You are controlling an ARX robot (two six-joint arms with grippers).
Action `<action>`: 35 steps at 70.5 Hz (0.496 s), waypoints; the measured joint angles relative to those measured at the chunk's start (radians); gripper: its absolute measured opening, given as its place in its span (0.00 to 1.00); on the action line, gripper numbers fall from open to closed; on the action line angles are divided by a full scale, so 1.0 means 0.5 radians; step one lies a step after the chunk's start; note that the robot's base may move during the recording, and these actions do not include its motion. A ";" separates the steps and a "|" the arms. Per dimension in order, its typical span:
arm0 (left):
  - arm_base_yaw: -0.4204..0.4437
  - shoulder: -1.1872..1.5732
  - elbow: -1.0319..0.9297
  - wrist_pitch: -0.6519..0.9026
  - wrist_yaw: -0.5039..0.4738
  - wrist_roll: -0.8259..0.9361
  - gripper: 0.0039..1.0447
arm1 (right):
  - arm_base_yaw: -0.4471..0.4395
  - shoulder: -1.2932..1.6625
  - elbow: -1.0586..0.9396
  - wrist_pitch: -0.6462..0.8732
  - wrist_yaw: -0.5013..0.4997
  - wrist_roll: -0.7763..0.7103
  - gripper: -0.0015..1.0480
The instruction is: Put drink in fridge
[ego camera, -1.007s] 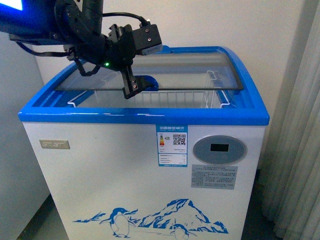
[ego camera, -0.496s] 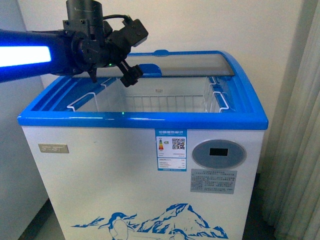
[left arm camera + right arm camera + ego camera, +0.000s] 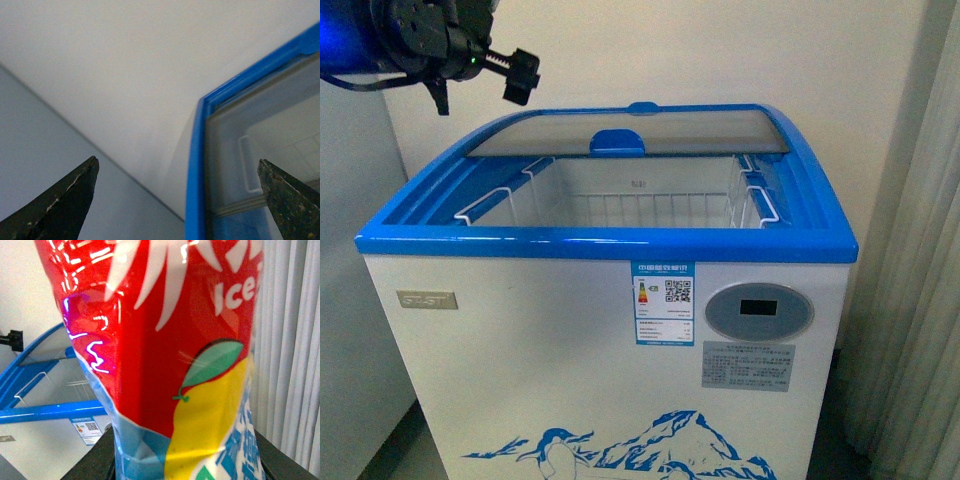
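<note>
The fridge is a white chest freezer with a blue rim and a penguin graphic. Its curved glass lid is slid to the back, so the white wire basket inside shows. My left gripper is open and empty, raised above the fridge's far left corner. The left wrist view shows its fingertips wide apart over the blue rim. My right gripper is shut on the drink, whose red, yellow and blue label fills the right wrist view. The drink is out of the front view.
A grey-white cabinet stands close to the fridge's left side. A pale curtain hangs to its right and also shows in the right wrist view. A wall is behind. The fridge shows at a distance past the drink.
My left arm has pushed the glass lid back, then let go and lifted up and to the left, away from the fridge. The opening is now wider.
</note>
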 joint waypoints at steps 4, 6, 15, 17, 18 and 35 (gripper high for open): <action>-0.025 -0.310 -0.465 0.132 0.083 -0.201 0.93 | 0.000 0.000 0.000 0.000 0.004 0.000 0.40; -0.043 -0.520 -0.749 0.194 0.139 -0.322 0.93 | 0.000 0.000 0.000 0.000 0.004 0.000 0.40; -0.098 -1.279 -1.722 0.452 0.285 -0.586 0.93 | 0.000 0.000 0.000 0.000 0.004 0.000 0.40; -0.109 -1.474 -1.976 0.526 0.278 -0.616 0.92 | 0.000 0.000 0.000 0.000 0.004 0.000 0.40; -0.113 -1.535 -2.065 0.577 0.244 -0.617 0.90 | 0.000 0.000 0.000 0.000 0.004 0.000 0.40; 0.138 -2.638 -3.916 1.421 0.076 -0.669 0.53 | -0.171 0.463 0.500 -1.006 -0.674 -0.610 0.40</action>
